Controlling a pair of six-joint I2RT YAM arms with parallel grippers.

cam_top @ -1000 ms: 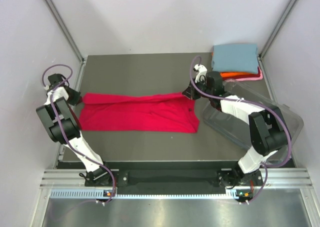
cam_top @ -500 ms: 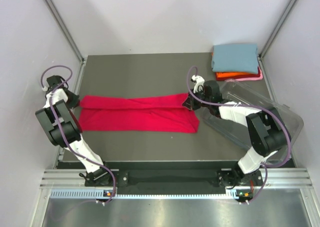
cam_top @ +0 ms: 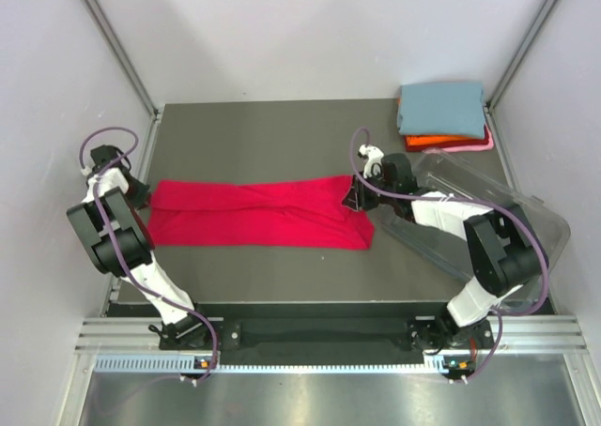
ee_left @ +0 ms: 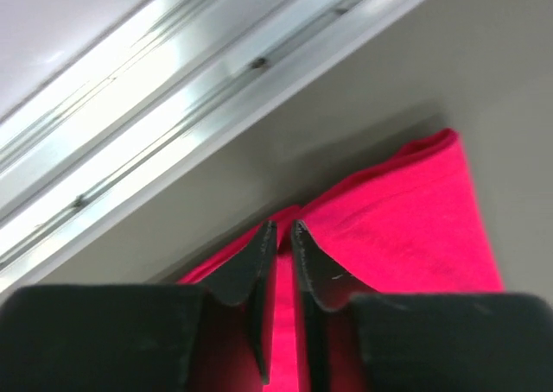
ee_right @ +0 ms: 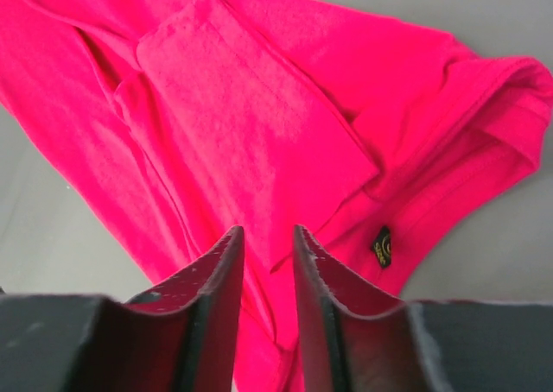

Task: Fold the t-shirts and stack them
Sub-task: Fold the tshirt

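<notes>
Lying as a narrow folded band across the table (cam_top: 263, 140), the crimson t-shirt (cam_top: 258, 215) runs left to right, one end beneath each arm. The left gripper (ee_left: 281, 228) sits at its left end, jaws parted a crack, gripping nothing. The right gripper (ee_right: 268, 230) hovers over the right end, jaws wider, empty. The right end holds the collar. The folded stack (cam_top: 441, 107) sits far right, nearer the right arm.
</notes>
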